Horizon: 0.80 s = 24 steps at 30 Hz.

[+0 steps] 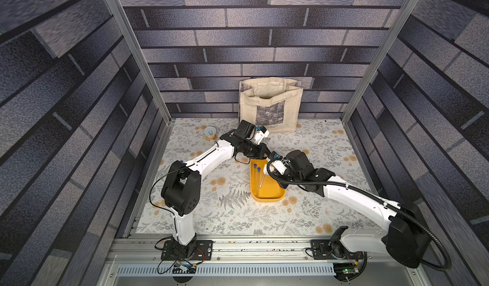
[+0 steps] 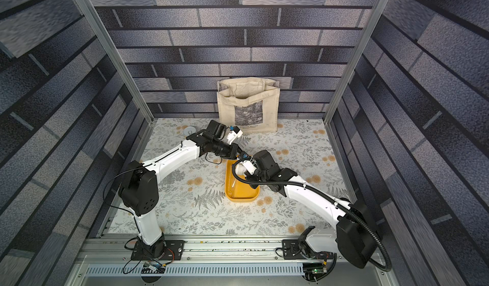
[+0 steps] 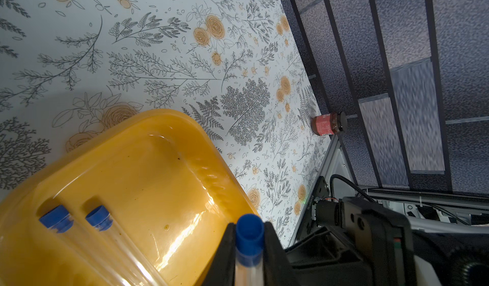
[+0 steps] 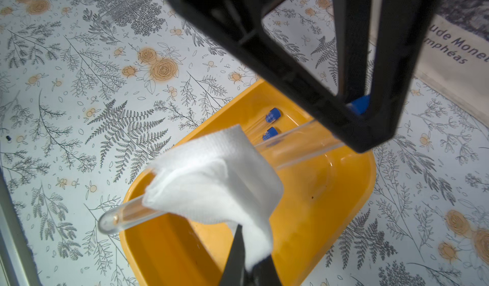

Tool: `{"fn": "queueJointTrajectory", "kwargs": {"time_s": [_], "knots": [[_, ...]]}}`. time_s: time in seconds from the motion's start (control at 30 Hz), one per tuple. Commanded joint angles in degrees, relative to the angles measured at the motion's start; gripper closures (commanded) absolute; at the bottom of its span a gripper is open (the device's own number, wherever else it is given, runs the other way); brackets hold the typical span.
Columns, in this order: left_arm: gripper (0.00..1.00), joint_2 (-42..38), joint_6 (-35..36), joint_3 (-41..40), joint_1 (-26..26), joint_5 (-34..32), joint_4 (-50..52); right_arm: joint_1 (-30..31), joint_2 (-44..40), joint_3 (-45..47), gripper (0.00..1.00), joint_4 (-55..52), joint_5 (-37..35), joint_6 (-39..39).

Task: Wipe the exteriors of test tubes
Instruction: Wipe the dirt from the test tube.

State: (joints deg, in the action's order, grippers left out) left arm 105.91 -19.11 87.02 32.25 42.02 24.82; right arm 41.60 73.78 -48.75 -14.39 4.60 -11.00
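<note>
Over the tray [image 4: 330,192], left hand [image 3: 250,231] grips a test tube [image 4: 299,144], right hand [image 4: 251,258] pinches cloth [image 4: 211,176]

Both arms have smooth white shells and blocky black joints. A thin black cable [image 1: 150,192] loops beside the left arm [image 1: 211,158]; a thick ribbed black hose [image 1: 267,169] follows the right arm [image 1: 354,198]. The left gripper [image 3: 248,227] has matte black fingers.

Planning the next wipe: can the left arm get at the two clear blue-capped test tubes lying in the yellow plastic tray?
Probably not yet. The left tool is shut on a third clear tube, draped with white cloth pinched by the right tool. The other two tubes lie uncovered nearby.
</note>
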Motion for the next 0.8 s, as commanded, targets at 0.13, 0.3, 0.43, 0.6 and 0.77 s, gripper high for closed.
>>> {"fn": "queueJointTrajectory", "kwargs": {"time_s": [0.13,0.3,0.43,0.6,0.77], "knots": [[0.89,-2.6,-0.4,-0.5,0.2,0.9,0.2,6.7,-2.2,4.6,1.00,3.6,-0.4,1.4],[0.89,-3.0,-0.2,-0.9,0.1,0.7,0.2,10.2,-4.0,8.6,1.00,7.2,-1.9,3.5],[0.88,-3.2,-0.3,-1.1,0.0,0.7,0.4,10.1,-4.7,9.4,1.00,7.9,-3.7,2.9],[0.88,-3.2,-0.3,-1.1,-0.1,0.8,0.4,7.3,-4.6,7.9,1.00,8.1,-5.2,0.8],[0.88,-3.2,-0.4,-1.0,0.0,0.8,0.3,1.7,-2.8,4.6,1.00,7.7,-2.2,0.2]]}}
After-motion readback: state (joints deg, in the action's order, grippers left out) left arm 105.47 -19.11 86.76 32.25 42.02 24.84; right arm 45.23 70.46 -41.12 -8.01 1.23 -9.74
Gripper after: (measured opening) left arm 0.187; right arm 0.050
